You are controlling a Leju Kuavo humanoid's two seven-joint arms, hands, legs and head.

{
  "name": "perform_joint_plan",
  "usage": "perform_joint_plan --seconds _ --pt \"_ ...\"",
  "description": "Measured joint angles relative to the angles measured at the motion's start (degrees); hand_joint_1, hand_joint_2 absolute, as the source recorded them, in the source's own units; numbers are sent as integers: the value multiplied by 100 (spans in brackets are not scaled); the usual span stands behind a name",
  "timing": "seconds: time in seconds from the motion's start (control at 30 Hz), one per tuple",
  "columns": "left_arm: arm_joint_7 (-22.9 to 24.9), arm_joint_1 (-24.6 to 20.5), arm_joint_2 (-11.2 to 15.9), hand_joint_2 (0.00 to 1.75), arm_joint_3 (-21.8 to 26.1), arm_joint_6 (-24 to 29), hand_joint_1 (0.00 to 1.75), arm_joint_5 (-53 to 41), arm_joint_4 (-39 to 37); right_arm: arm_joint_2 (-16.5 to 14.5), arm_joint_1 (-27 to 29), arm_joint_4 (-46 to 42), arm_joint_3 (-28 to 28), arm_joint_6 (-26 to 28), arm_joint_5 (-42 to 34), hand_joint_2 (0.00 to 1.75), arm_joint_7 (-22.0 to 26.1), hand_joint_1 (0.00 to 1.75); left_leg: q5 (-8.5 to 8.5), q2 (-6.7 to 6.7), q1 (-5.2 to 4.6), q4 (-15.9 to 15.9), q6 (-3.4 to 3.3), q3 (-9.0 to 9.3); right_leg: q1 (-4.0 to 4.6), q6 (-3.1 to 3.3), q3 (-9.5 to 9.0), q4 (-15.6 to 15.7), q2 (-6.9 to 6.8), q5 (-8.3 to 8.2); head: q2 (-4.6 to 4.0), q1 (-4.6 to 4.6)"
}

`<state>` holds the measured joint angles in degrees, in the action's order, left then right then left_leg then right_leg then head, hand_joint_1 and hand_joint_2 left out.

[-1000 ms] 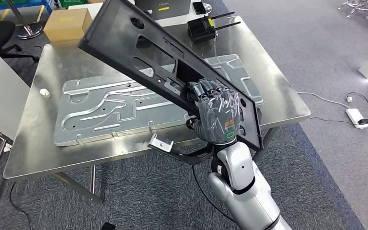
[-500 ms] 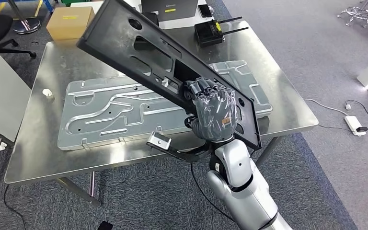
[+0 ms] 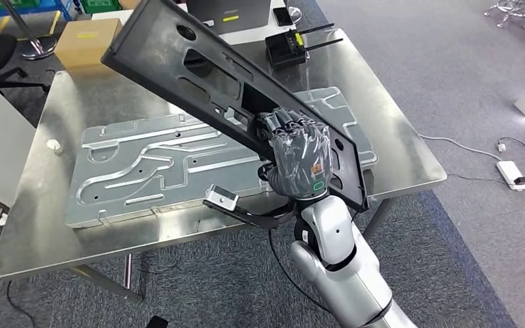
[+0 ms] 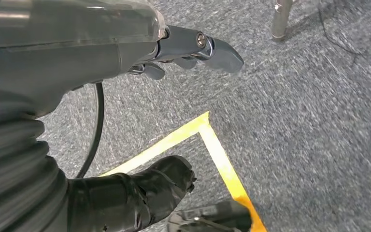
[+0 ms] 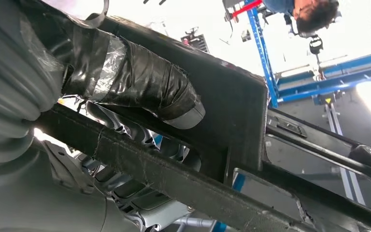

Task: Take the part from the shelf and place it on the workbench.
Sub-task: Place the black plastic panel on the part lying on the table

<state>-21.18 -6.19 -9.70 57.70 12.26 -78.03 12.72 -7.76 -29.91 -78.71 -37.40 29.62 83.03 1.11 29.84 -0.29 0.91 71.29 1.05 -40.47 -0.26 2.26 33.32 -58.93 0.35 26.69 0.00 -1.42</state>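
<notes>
Steel workbench (image 3: pixel 396 147) carries a grey plate (image 3: pixel 143 164); above both, tilted, hangs the black part (image 3: pixel 178 58), right hand (image 3: pixel 301 160) fingers curled around its lower rail; left hand (image 4: pixel 125 58) over carpet, fingers unclear

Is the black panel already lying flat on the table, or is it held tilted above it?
Tilted, not lying flat. The right hand grips the black panel near its middle; its far end rises above the table.
</notes>
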Motion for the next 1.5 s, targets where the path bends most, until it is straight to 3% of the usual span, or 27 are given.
perform_joint_plan --seconds 0.03,0.1,0.17,0.27,0.33,0.4,0.43,0.47,0.5,0.57,0.6,0.63,0.7,0.8,0.83,0.9,0.93,0.97,1.0,1.07,1.1,1.17,1.27,1.33,1.43,1.47,1.5 --pt "2 2 4 175 0 0 0 0 0 -16 -7 15 -4 -6 1 175 0 175 -263 0 -2 -404 -25 151 3 -10 -43 0 6 31 0 -1" --pt "5 -5 11 175 -1 0 0 0 0 -47 -36 39 -13 -12 1 175 -1 175 -541 -2 -28 -1083 -78 447 21 -48 -97 -6 10 85 0 -2" --pt "7 -14 15 175 -5 -1 0 -5 0 -74 -62 56 -26 -21 1 175 -2 175 -531 -7 -62 -1288 -123 540 27 -104 -104 0 9 113 0 -3" --pt "7 -7 6 175 -9 -2 0 -14 0 -113 -94 75 -40 -31 1 175 -4 175 -533 -6 -27 -1371 -211 601 26 -197 -97 -61 2 188 0 -9" --pt "6 -12 1 175 -10 -3 0 -19 0 -130 -136 88 -54 -54 5 175 -6 175 -523 0 1 -1416 -271 662 14 -247 134 -528 -5 406 0 -23" --pt "5 -21 5 175 -11 -9 0 -30 0 -133 -162 125 -78 -96 13 175 -7 175 -482 0 -1 -1415 -301 693 -7 -282 573 -1272 -7 657 0 -30" --pt "6 -22 5 175 -12 -13 0 -38 0 -133 -162 152 -90 -117 15 175 -7 175 -457 -2 -2 -1410 -304 714 -17 -294 750 -1521 -8 685 0 -31" --pt "7 -18 5 175 -13 -16 0 -47 0 -134 -161 182 -99 -130 16 175 -7 175 -427 -7 -2 -1404 -301 742 -24 -299 829 -1566 -8 601 0 -31" --pt "7 -13 4 175 -13 -19 0 -53 -1 -137 -164 208 -108 -139 16 175 -8 175 -393 -13 -2 -1394 -294 780 -29 -293 794 -1385 -9 403 0 -32" --pt "7 -7 -5 175 -14 -21 0 -58 -1 -146 -187 247 -125 -155 16 175 -9 175 -314 -22 -7 -1371 -260 862 -21 -254 510 -654 -13 -62 0 -31" --pt "8 -11 -10 175 -14 -22 0 -59 -1 -153 -205 260 -138 -166 16 175 -9 175 -277 -23 -14 -1357 -232 886 -6 -229 365 -326 -15 -183 0 -32" --pt "8 -16 -13 175 -15 -22 0 -59 0 -162 -218 274 -153 -177 16 175 -9 175 -252 -22 -21 -1351 -199 894 9 -205 278 -141 -16 -215 0 -27" --pt "10 -24 -14 175 -16 -22 0 -59 0 -181 -232 301 -174 -193 16 175 -11 175 -228 -15 -25 -1359 -131 894 33 -158 230 -55 -5 -153 0 -21" --pt "10 -28 -14 175 -17 -22 0 -59 0 -217 -243 326 -177 -194 16 175 -20 175 -94 -2 -13 -1174 -38 830 -2 -68 155 14 -1 -133 0 -8" --pt "10 -29 -14 175 -17 -22 0 -59 0 -234 -249 328 -178 -194 16 175 -20 175 28 0 -9 -910 -13 699 -15 -38 120 35 -8 -121 0 -3" --pt "9 -25 -16 175 -18 -22 0 -63 -1 -257 -259 346 -184 -198 16 175 -20 175 310 1 -4 -124 24 255 -9 1 77 36 -19 -77 0 4" --pt "10 -19 -17 175 -19 -23 0 -67 -1 -262 -257 363 -192 -202 16 175 -20 175 366 1 -1 192 36 45 -5 10 53 33 -19 -51 0 4" --pt "11 -12 -17 175 -19 -24 0 -69 -1 -263 -256 385 -201 -206 16 175 -21 175 306 1 3 320 44 -83 -2 11 20 30 -14 -22 0 4" --pt "12 -8 -16 175 -19 -25 0 -71 -1 -265 -254 403 -210 -209 16 175 -23 175 127 2 6 216 45 -96 -2 6 -22 27 -8 11 0 5" --pt "14 -6 -12 175 -19 -26 0 -70 -1 -276 -257 426 -218 -215 15 175 -26 175 -386 5 12 -511 28 147 -6 -22 -122 25 2 87 0 4" --pt "14 -9 -10 175 -19 -27 0 -70 -1 -284 -266 432 -222 -218 14 175 -26 175 -548 4 3 -880 11 301 2 -50 -155 16 6 126 0 3" --pt "13 -20 -9 175 -21 -33 0 -70 -1 -295 -287 448 -240 -228 11 175 -27 175 -619 -2 -19 -1252 -47 459 19 -109 -174 13 12 176 0 3" --pt "8 -11 -11 175 -26 -39 0 -72 0 -303 -300 468 -264 -240 8 175 -34 175 -564 -11 -12 -1316 -147 512 25 -195 -190 0 5 231 0 1" --pt "8 -13 -13 175 -27 -39 0 -70 0 -308 -323 469 -268 -243 5 175 -43 175 -548 -11 13 -1361 -210 576 15 -257 -46 -308 -6 377 0 -6" --pt "7 -30 -13 175 -37 -39 0 -70 0 -305 -338 487 -274 -250 3 175 -46 175 -485 -9 6 -1365 -273 633 -7 -304 609 -1345 -11 706 0 -11" --pt "7 -26 -13 175 -40 -39 0 -70 0 -303 -328 499 -275 -256 2 175 -50 175 -455 -11 5 -1362 -280 662 -8 -305 787 -1550 -11 688 0 -11" --pt "7 -19 -13 175 -43 -40 0 -71 0 -302 -319 508 -275 -266 2 175 -55 175 -419 -14 4 -1357 -282 701 -8 -297 872 -1563 -11 558 0 -11"
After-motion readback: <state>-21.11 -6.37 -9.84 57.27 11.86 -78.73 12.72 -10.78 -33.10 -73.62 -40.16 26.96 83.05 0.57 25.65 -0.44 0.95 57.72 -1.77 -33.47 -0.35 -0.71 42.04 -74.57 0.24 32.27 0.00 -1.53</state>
